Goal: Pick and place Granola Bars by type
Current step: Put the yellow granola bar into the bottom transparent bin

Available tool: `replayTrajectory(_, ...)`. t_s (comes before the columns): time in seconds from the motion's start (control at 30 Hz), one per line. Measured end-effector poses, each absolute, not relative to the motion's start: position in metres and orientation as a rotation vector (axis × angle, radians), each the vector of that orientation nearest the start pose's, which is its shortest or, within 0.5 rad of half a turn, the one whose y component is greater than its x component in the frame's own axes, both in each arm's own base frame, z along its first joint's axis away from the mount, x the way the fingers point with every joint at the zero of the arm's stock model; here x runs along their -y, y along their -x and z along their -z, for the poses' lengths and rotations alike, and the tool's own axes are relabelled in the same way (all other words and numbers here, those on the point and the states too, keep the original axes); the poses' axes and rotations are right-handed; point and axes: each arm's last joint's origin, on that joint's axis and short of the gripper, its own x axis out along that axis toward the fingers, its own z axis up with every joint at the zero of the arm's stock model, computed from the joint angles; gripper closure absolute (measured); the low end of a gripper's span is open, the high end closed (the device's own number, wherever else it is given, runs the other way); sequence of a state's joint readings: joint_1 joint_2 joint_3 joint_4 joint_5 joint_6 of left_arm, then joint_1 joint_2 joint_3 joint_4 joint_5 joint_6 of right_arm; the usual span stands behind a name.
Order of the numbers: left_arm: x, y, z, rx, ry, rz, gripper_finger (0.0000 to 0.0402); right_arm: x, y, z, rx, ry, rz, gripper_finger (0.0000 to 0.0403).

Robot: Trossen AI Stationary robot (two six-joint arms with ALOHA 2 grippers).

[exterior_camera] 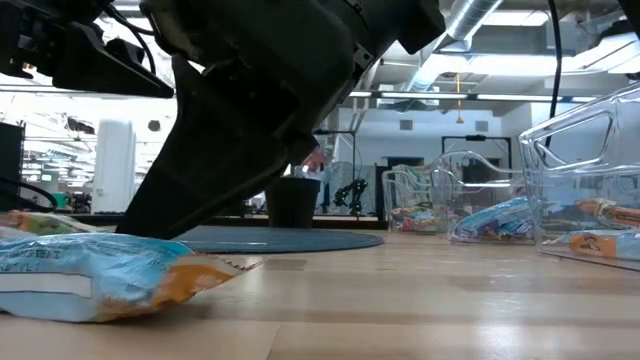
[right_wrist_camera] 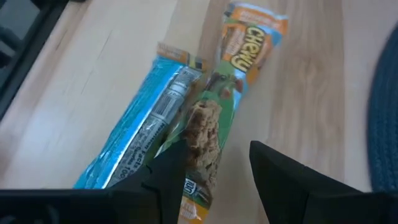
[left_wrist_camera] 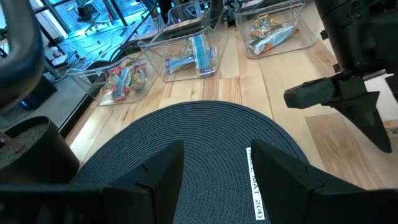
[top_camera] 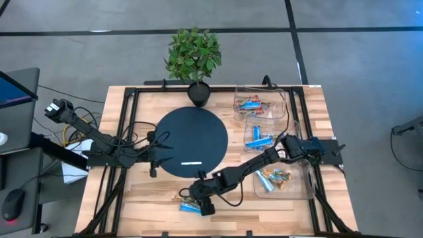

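Looking down past my right gripper (right_wrist_camera: 211, 171), I see its jaws standing apart with nothing clamped between them, hovering just above the loose bars at the near edge of the table (top_camera: 132, 198). Directly under the gap lies a green-wrapped granola bar (right_wrist_camera: 205, 134), its far end showing an orange "Chewy" panel; whether that is one wrapper or two bars end to end I cannot settle. Touching it on one side is a bright blue bar (right_wrist_camera: 140, 134). Neither is lifted yet, so I judge this pick as only lined up, not made.

My left gripper (left_wrist_camera: 214, 171) waits with jaws open and empty over the dark round mat (left_wrist_camera: 205, 130), a thin white strip (left_wrist_camera: 256, 190) lying just ahead of one finger.

Farther out from both grippers, three clear bins already hold sorted bars: red-orange ones in one bin (left_wrist_camera: 121, 78), blue ones in the middle bin (left_wrist_camera: 193, 53), green-yellow ones in the third (left_wrist_camera: 273, 31). I reckon the sorting is mostly done, with only the small cluster under the right jaws left.

From overhead, the right arm covers most of that cluster, so I cannot count the remaining bars. The table-level camera is largely blocked by the arm; only a blue wrapper (exterior_camera: 95, 275) shows in front. Bin counts are too small to read.
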State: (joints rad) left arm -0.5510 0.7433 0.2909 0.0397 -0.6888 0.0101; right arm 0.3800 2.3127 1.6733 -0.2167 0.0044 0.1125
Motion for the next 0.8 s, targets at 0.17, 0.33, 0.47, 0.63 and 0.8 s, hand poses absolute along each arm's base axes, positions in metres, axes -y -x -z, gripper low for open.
replayTrajectory(0.17,0.0653,-0.1415,-0.1929,-0.337,-0.25,-0.134,0.0219,-0.1856,-0.4608,-0.1295,-0.835,0.035,-0.365,0.0234)
replayTrajectory(0.33,0.0654,-0.1415,-0.1929,-0.337,-0.249,-0.134,0.0219,-0.1853,-0.4604,-0.129,-0.842,0.036,-0.365,0.0234)
replayTrajectory(0.47,0.0654,-0.1415,-0.1929,-0.337,-0.247,-0.134,0.0219,-0.184,-0.4576,-0.1263,-0.883,0.044,-0.36,0.0238)
replayTrajectory(0.63,0.0654,-0.1415,-0.1929,-0.337,-0.247,-0.134,0.0219,-0.1835,-0.4558,-0.1247,-0.909,0.047,-0.358,0.0254)
replayTrajectory(0.8,0.0654,-0.1415,-0.1929,-0.337,-0.247,-0.134,0.0219,-0.1822,-0.4532,-0.1235,-0.953,0.009,-0.329,0.0279)
